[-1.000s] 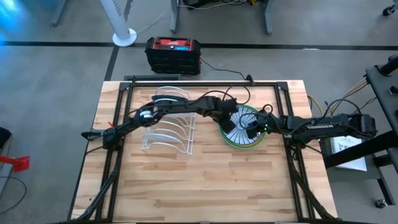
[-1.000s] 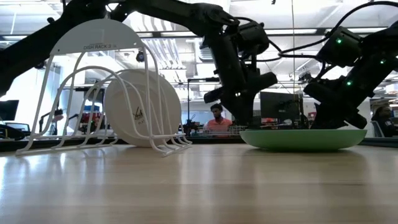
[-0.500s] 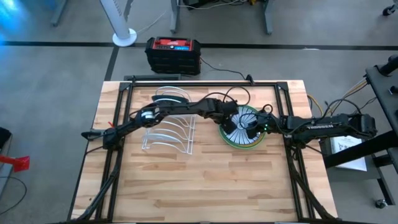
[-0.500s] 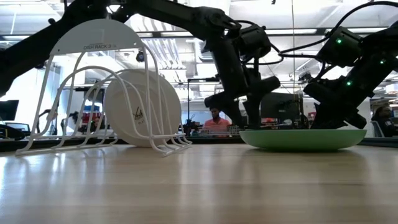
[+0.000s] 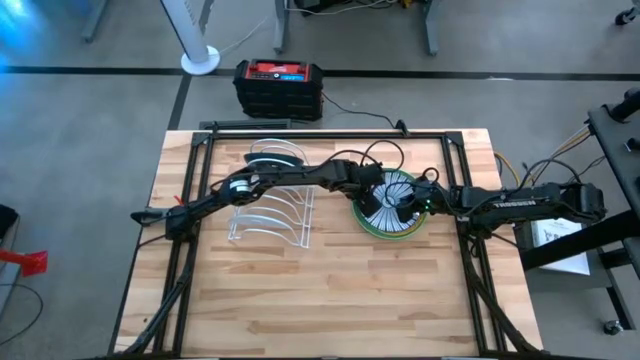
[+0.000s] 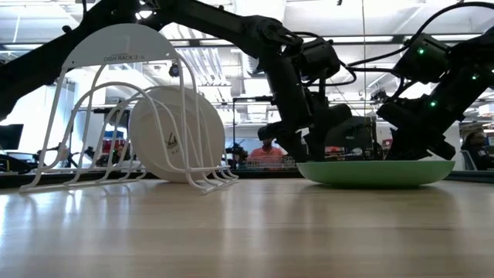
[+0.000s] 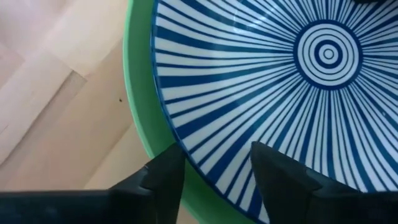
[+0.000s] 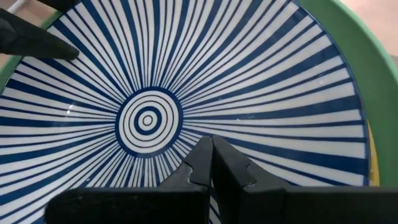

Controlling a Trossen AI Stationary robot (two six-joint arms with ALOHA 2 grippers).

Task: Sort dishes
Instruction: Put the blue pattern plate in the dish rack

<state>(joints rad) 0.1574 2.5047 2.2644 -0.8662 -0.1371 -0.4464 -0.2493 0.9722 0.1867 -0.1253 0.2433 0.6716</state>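
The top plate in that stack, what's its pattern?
The top plate is white with blue lines radiating from concentric centre rings, clearest in the right wrist view.

Left end effector (image 7: 214,171) parted, right end effector (image 8: 211,163) closed.

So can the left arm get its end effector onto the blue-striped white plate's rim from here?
Probably yes: the left end effector is open, its fingers straddling the rim of the white plate with blue radial lines, atop the green plate, with nothing between them.
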